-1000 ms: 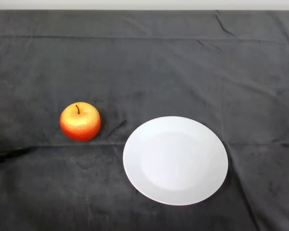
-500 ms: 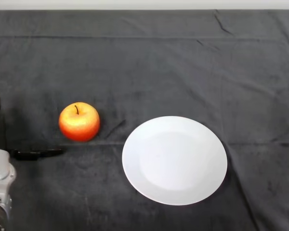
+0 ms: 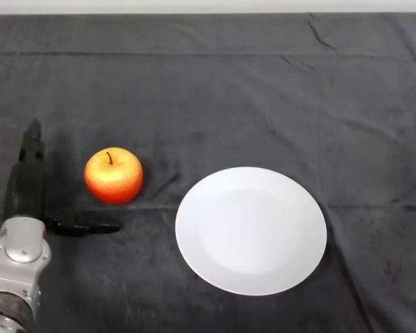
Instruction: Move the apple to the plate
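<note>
One black left hand [image 3: 28, 182] at far left, fingers straight and spread wide from the thumb, holding nothing. Just right of it, apart, red-yellow apple [image 3: 114, 175] upright on dark cloth [image 3: 229, 90]. Further right, near the apple, white plate [image 3: 251, 230], bare.

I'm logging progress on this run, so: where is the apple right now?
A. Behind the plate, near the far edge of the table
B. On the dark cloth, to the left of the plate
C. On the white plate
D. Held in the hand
B: the apple sits on the dark cloth, apart from the plate and to its left, with the left hand open beside it, not touching.
</note>
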You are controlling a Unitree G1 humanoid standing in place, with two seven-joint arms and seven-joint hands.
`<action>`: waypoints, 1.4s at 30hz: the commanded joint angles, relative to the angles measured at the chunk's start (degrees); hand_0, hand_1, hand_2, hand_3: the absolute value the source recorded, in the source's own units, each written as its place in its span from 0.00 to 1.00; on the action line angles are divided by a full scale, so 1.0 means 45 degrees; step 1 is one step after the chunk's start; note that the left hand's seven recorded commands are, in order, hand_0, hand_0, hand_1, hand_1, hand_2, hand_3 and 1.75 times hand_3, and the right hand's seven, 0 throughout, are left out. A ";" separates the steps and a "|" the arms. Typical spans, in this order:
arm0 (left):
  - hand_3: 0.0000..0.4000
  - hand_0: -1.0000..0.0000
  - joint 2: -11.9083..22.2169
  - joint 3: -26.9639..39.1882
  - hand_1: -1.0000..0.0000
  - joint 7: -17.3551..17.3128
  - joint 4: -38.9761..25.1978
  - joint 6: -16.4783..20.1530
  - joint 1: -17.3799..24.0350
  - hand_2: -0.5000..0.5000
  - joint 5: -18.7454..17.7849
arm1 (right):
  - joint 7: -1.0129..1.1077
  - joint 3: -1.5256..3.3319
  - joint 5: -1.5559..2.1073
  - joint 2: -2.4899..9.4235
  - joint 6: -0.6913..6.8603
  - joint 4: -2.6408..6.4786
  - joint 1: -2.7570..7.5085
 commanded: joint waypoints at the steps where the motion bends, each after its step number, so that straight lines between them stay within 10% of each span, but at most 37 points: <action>1: 0.00 1.00 -0.0086 -0.0428 1.00 -0.0096 -0.0185 -0.0298 -0.0895 0.50 0.0209 | 0.0032 -0.0011 0.0273 -0.0389 0.0004 -0.0038 -0.0654; 15: 0.00 1.00 -0.0629 -0.1154 1.00 -0.0186 -0.0153 -0.0595 -0.0959 0.50 0.0354 | 0.0032 -0.0011 0.0274 -0.0389 0.0004 -0.0037 -0.0655; 17: 0.51 0.49 -0.0603 -0.1224 1.00 -0.0242 -0.0130 -0.0635 -0.0968 0.25 0.0351 | 0.0032 -0.0011 0.0274 -0.0390 0.0004 -0.0037 -0.0655; 18: 1.00 0.00 -0.0583 -0.1257 0.44 -0.0260 -0.0116 -0.0643 -0.0979 0.28 0.0353 | 0.0032 -0.0011 0.0274 -0.0390 0.0004 -0.0036 -0.0655; 19: 1.00 0.00 -0.0557 -0.1287 0.44 -0.0269 -0.0103 -0.0643 -0.0995 0.28 0.0357 | 0.0032 -0.0011 0.0275 -0.0390 0.0004 -0.0036 -0.0655; 20: 1.00 0.00 -0.0535 -0.1311 0.00 -0.0269 -0.0093 -0.0636 -0.1012 0.50 0.0362 | 0.0032 -0.0011 0.0275 -0.0390 0.0004 -0.0036 -0.0656; 42: 1.00 0.00 -0.0248 -0.1802 0.00 0.0655 -0.0839 -0.0225 -0.1397 0.50 0.0649 | 0.0035 -0.0012 0.0276 -0.0393 0.0004 -0.0029 -0.0658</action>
